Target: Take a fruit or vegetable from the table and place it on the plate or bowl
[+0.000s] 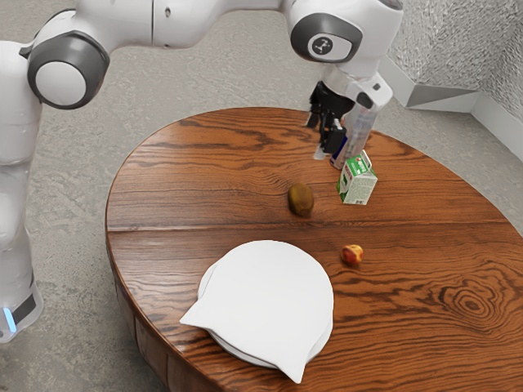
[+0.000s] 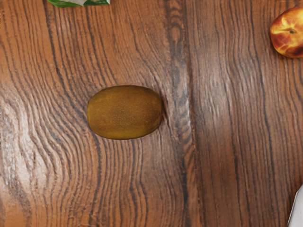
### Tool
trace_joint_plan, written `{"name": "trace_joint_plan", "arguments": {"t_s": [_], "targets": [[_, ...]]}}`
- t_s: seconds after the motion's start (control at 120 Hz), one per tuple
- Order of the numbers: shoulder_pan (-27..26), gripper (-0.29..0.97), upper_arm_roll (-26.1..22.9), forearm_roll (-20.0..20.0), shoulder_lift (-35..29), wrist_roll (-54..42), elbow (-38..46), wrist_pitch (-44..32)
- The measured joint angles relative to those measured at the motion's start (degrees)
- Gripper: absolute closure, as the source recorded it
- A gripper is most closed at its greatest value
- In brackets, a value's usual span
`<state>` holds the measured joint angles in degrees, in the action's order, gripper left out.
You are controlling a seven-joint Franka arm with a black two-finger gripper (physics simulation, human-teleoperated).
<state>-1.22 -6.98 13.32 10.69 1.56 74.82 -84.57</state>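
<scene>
Round wooden table [image 1: 204,180] with one arm, one gripper [image 1: 329,155], two fruits, one carton and one plate. The gripper hangs above the tabletop, holding nothing; whether it is spread or pressed together cannot be told. One brown kiwi [image 1: 301,199] lies on the bare wood, near the table's middle. Read as a clock face in the exterior view, from the kiwi: gripper at 1 o'clock, green-and-white carton [image 1: 357,178] at 2, small red-yellow peach [image 1: 352,255] at 4, white plate [image 1: 265,306] at 7, well apart from both fruits.
</scene>
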Motion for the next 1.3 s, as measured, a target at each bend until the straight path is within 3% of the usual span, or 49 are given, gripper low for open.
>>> {"name": "trace_joint_plan", "arguments": {"t_s": [0.167, 0.408, 0.617, 0.65, 0.725, 0.9, 1.017, 1.3], "targets": [[-0.30, 0.00, -0.49, 0.85, -0.07, 0.05, 0.00, -1.01], [-0.22, 0.00, -0.01, -2.66, -0.27, 0.81, 0.08, 0.33], [0.51, 0.00, -0.72, 0.80, -0.48, 1.37, 0.24, 1.04], [2.28, 0.00, -2.37, 0.97, -0.49, 1.31, 0.35, 1.16], [9.56, 0.00, -11.13, 2.45, -0.07, 1.17, 0.62, 1.37], [15.20, 0.00, -23.08, 7.13, 4.20, 0.86, 0.78, 0.90], [16.36, 0.00, -24.98, 8.36, 7.65, 0.50, 0.55, -1.09], [16.45, 0.00, -25.21, 6.63, 12.90, -0.66, 0.73, -8.47]]}}
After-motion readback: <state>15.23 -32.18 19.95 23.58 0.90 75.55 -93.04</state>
